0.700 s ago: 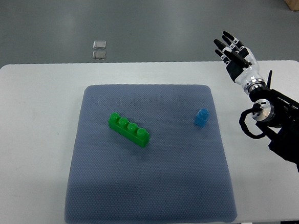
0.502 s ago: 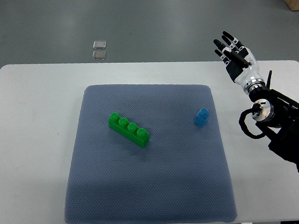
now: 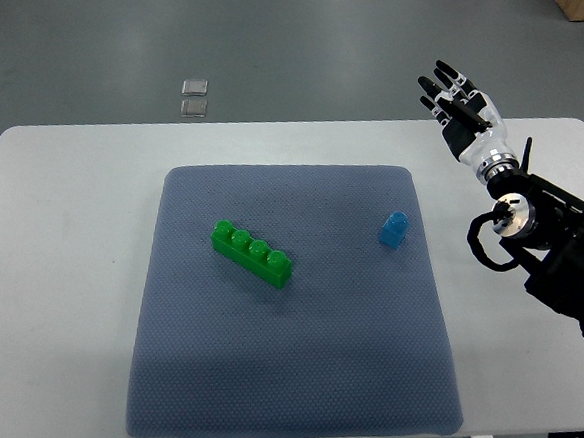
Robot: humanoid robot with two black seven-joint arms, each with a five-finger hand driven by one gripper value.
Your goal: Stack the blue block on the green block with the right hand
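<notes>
Top view — small blue block [image 3: 394,228], one stud.

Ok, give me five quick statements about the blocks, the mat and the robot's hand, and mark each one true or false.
1. The blue block stands on the grey mat. True.
2. The blue block already sits on the green block. False: the two are apart on the mat, the blue one to the picture's right of the green one.
3. The right hand holds the blue block. False: it is open with fingers spread, up over the table's far edge, holding nothing.
4. The green block has four studs on top. True.
5. The left hand rests on the mat. False: no left hand shows in the picture.
</notes>
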